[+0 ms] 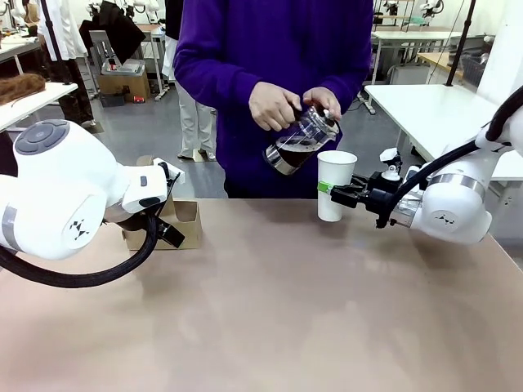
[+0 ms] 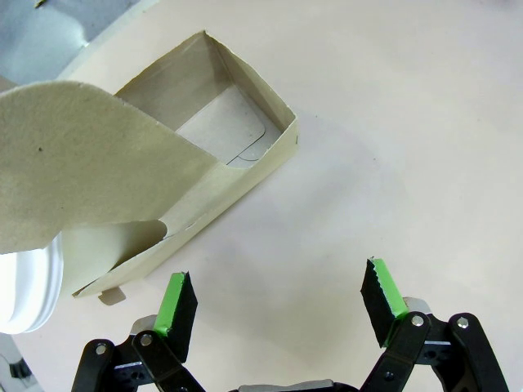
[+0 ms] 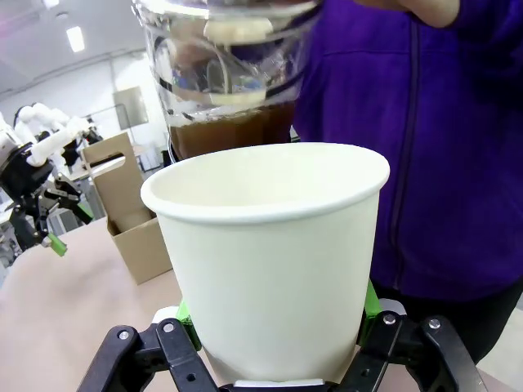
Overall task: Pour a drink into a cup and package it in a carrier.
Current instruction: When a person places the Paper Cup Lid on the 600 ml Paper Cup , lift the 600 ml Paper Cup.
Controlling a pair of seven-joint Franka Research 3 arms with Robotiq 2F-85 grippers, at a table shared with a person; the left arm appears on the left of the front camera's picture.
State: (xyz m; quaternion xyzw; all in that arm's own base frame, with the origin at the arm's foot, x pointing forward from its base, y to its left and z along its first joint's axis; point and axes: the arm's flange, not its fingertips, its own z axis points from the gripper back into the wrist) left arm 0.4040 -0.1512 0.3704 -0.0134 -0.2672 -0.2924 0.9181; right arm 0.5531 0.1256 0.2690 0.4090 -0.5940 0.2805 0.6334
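A pale brown table fills the foreground of a workshop with white benches behind. At its far side stands a person in a purple top, both hands around a clear glass pitcher. 2 white robot arms flank the scene. The left arm hangs over the table's left side, and its left gripper is spread wide above bare tabletop with nothing between the green pads. It is just beside the brown cardboard carrier, which sits on the table at far left with its handle upright. The right arm reaches in from the right, and its right gripper is clamped on the lower half of the tall white paper cup. The cup stands upright at the far side, right of centre. The pitcher is tilted toward the cup, its spout end close above the rim. The dark brown drink lies in the pitcher's lower part. Whether any is flowing cannot be told.
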